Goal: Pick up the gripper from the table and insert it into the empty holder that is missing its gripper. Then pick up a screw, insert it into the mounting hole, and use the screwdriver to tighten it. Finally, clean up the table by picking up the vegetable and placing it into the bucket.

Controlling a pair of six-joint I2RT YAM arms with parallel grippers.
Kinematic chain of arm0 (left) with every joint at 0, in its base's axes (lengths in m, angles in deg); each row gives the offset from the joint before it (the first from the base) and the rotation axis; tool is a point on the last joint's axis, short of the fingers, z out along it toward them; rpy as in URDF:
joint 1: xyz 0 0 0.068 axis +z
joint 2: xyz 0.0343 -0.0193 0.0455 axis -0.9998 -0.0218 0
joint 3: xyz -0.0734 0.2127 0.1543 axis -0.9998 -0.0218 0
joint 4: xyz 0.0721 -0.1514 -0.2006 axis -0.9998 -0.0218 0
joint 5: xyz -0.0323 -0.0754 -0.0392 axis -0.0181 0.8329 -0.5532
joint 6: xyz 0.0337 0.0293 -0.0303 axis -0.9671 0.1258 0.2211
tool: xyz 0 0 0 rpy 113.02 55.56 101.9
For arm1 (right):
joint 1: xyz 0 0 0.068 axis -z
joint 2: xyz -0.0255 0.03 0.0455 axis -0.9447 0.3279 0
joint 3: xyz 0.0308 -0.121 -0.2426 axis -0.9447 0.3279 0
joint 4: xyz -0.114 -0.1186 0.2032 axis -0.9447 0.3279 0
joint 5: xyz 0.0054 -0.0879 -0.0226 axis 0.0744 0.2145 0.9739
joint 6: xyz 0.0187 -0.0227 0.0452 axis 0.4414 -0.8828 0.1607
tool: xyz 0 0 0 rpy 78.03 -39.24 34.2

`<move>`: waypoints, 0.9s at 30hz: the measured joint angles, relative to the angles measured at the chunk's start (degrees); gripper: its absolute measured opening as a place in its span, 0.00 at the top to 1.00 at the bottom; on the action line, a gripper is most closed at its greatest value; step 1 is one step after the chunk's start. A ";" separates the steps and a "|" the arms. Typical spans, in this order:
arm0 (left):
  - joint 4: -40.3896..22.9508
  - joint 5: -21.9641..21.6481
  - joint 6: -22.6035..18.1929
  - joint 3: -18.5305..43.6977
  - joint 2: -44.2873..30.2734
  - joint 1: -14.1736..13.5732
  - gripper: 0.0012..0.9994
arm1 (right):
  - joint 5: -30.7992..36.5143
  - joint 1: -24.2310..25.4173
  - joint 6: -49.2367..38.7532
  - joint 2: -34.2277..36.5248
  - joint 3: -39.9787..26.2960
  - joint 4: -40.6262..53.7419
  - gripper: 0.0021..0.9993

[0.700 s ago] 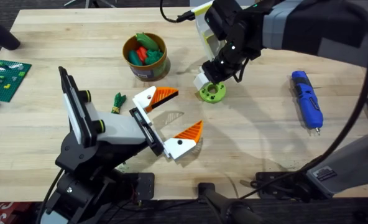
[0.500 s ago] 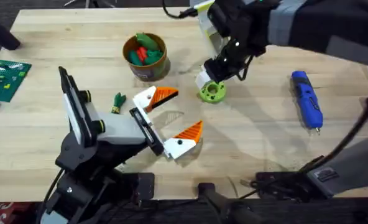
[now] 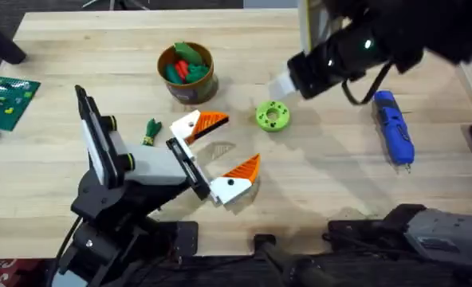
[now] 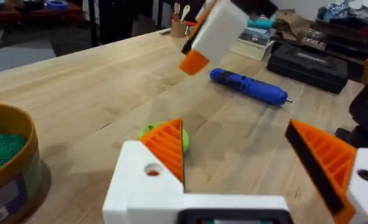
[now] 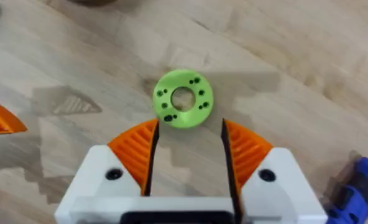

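Fingers of my left gripper (image 3: pixel 217 151) are spread wide and hold nothing, hovering low over the wooden table (image 3: pixel 340 183) near its middle, orange pads facing each other across a broad gap. My right gripper (image 5: pixel 188 151) hangs above the table with its jaws partly parted and nothing between them; in the wrist view the lime-green ring (image 5: pixel 183 99) lies on the wood just past the fingertips, apart from them. From overhead that ring (image 3: pixel 273 115) sits between my two grippers, and my right gripper (image 3: pixel 282 84) shows as a pale blurred block just beyond it, so I can't make out its fingers well from there.

The screwdriver (image 3: pixel 394 136) lies flat on the table on my right side, well apart from the ring, its dark tip and metal bit toward my bases. My left wrist camera sees it too (image 4: pixel 247 86), lying past the ring with the bit pointing away from my right gripper's orange-tipped finger (image 4: pixel 194 61) that hangs above.

The vegetable (image 3: pixel 151 131) lies on the table just beside my left gripper's far finger, on my left of it. The bucket (image 3: pixel 188 72) stands farther back, upright, with green and red toy vegetables inside it
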 joint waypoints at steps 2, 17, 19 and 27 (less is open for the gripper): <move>0.02 0.00 0.00 0.00 0.00 0.00 0.02 | 0.60 -1.47 0.96 -0.45 2.88 -2.01 0.41; 0.02 0.00 0.00 0.00 -0.01 0.00 0.02 | 0.37 -3.85 9.84 11.43 13.47 -13.83 0.41; 0.02 0.00 0.01 0.00 0.00 0.00 0.02 | -0.35 -3.84 10.05 13.05 13.46 -13.91 0.41; 0.02 0.00 0.00 0.00 0.00 0.00 0.02 | -0.69 -3.85 10.08 13.55 13.42 -14.05 0.41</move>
